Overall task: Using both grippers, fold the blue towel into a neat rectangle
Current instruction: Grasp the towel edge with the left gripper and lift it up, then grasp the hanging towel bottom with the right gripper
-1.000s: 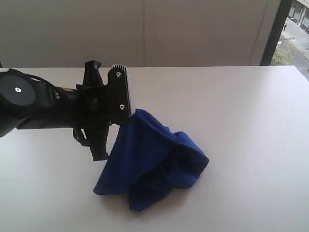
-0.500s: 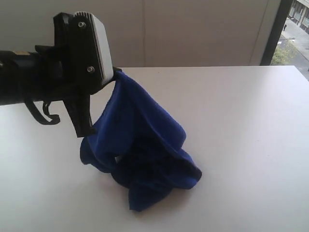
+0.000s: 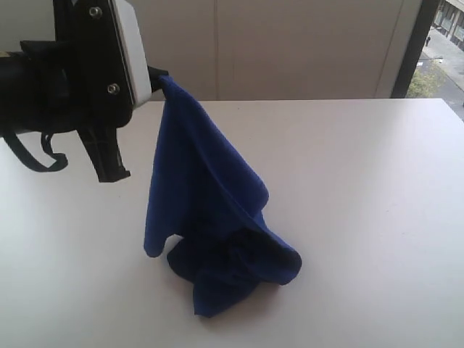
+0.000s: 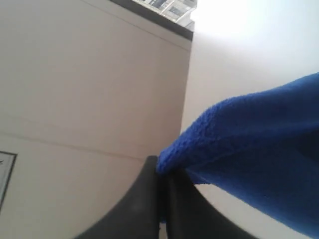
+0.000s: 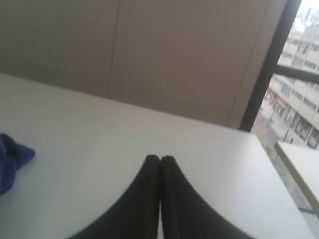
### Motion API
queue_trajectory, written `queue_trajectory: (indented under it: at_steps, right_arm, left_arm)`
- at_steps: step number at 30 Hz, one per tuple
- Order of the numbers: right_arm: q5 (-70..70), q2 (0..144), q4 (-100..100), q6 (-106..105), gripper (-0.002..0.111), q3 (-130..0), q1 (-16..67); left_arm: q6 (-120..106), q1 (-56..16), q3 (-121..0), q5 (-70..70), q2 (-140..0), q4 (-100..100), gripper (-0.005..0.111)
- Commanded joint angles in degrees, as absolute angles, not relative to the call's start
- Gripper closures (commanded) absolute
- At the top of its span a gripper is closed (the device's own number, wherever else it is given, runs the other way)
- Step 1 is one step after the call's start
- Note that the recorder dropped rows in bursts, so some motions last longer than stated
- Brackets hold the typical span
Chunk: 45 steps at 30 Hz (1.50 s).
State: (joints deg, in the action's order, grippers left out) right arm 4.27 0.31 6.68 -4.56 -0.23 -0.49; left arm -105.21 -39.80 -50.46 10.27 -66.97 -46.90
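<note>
Well, my left claw (image 3: 158,74): pressed together, pinching one edge of the blue towel (image 3: 210,210) high above the worktop (image 3: 362,181).
Left grip, close up: in my left wrist view the two black jaws sit tight against each other, with a fuzzy blue fold nipped at their tips.
My right claw (image 5: 160,164): pressed together with nothing between the jaws, pointing out over bare worktop, well apart from the towel.
Towel, upper part: hangs from my left claw as a narrow draped peak, widening as it falls.
Towel, lower part: bunched in a crumpled heap resting on the worktop; one loose flap dangles on the left side of the exterior view, and I cannot tell whether it touches the surface.
Towel shape: rumpled and uneven, not yet a neat rectangle.
Towel from my right side: only a small blue tip shows at the edge of my right wrist view, low against the worktop.
Worktop: pale and matt.
Backdrop: beige wall panels (image 3: 290,43) behind the worktop, and a dark window frame (image 3: 409,51) at the far right with buildings outside.
</note>
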Motion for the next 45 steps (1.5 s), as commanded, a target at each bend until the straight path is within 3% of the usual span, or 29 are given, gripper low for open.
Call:
queue_trajectory:
  at_steps: [1, 10, 15, 19, 27, 32, 37, 40, 45]
  right_arm:
    - [-6.94, 0.0, 7.27, 0.0, 0.108, 0.0, -0.38]
    - [-19.79, 0.0, 4.38, 9.29, 0.108, 0.0, -0.38]
    - [-13.19, 0.0, 2.76, 21.68, 0.108, 0.0, -0.38]
    - [0.49, 0.75, 2.4, 29.87, 0.108, 0.0, -0.38]
    - [-0.84, 15.25, 4.29, 30.22, 0.108, -1.52, 3.87]
    - [-1.54, 29.95, 4.92, 28.27, 0.108, -5.96, 11.1]
    - [-0.74, 44.78, 4.92, 13.64, 0.108, -15.21, 19.48]
    - [2.4, 53.54, 4.92, 2.99, 0.098, -21.12, 23.19]
    - [0.95, 67.26, 5.05, -4.91, 0.052, -28.27, 25.28]
  left_arm:
    - [-107.67, -40.11, -50.76, 19.05, -66.02, -47.72, 0.107]
    - [-117.46, -40.11, -51.79, 32.49, -66.02, -48.65, 0.107]
    - [-120.63, -40.11, -54.84, 32.94, -64.96, -52.77, 0.107]
    - [-120.98, -40.11, -57.49, 31.52, -64.62, -53.02, 0.107]
    - [-120.98, -40.11, -60.78, 34.83, -64.62, -53.58, 0.107]
    - [-120.98, -39.34, -60.77, 40.76, -64.62, -55.66, 0.107]
    - [-120.98, -34.7, -60.77, 39.75, -64.62, -55.87, 0.107]
    - [-120.98, -31.94, -60.77, 36.57, -64.62, -56.16, 0.107]
    - [-120.98, -29.07, -60.77, 32.24, -64.62, -56.54, 0.107]
